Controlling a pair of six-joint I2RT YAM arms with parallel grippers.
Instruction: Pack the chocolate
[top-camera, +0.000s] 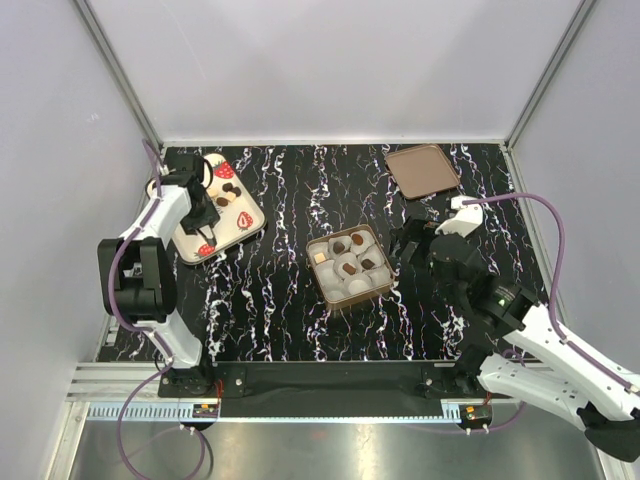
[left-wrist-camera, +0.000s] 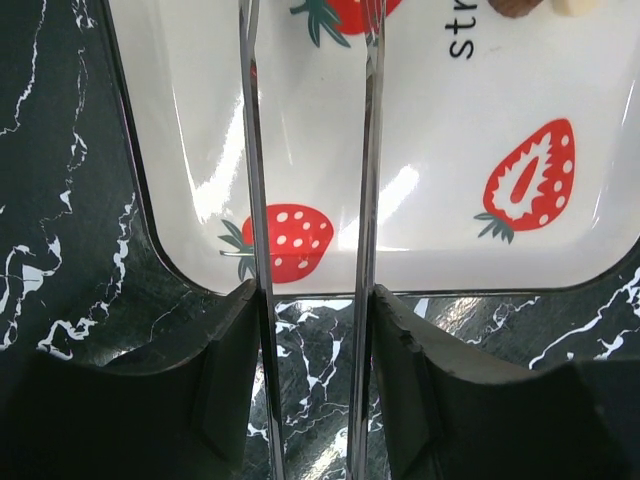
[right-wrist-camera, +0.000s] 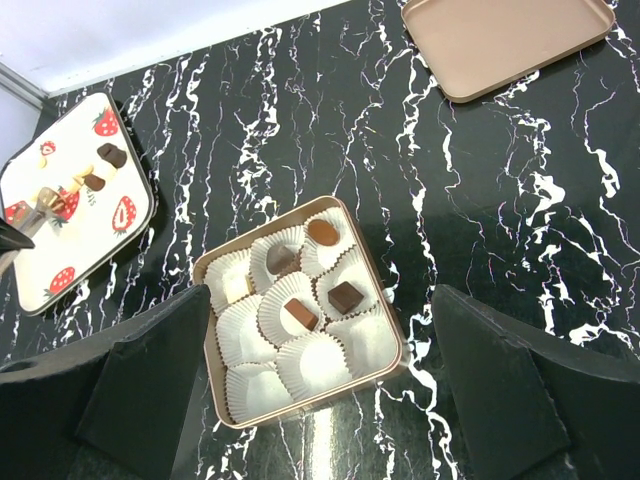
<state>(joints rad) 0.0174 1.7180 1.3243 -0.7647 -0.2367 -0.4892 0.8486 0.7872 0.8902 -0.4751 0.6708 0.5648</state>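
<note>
Several chocolates sit in white paper cups inside the gold box (top-camera: 313, 243): a caramel-brown one (right-wrist-camera: 322, 231), dark ones (right-wrist-camera: 346, 296), and a cream one (right-wrist-camera: 230, 285). More chocolates (top-camera: 232, 188) lie on the strawberry-print plate (top-camera: 238, 232), with a dark one (right-wrist-camera: 111, 154) and a cream one (right-wrist-camera: 75, 178) in the right wrist view. My left gripper (top-camera: 205, 212) hovers over that plate. Its two thin metal blades (left-wrist-camera: 250, 150) stand apart with nothing showing between them, and their tips run out of frame. My right gripper (right-wrist-camera: 320, 400) is open high up, to the right of the box.
The box's flat brown lid (top-camera: 422, 170) lies at the back right on the black marbled table (top-camera: 270, 300). Several paper cups (right-wrist-camera: 315, 360) in the box hold nothing. Grey walls and metal rails enclose the table.
</note>
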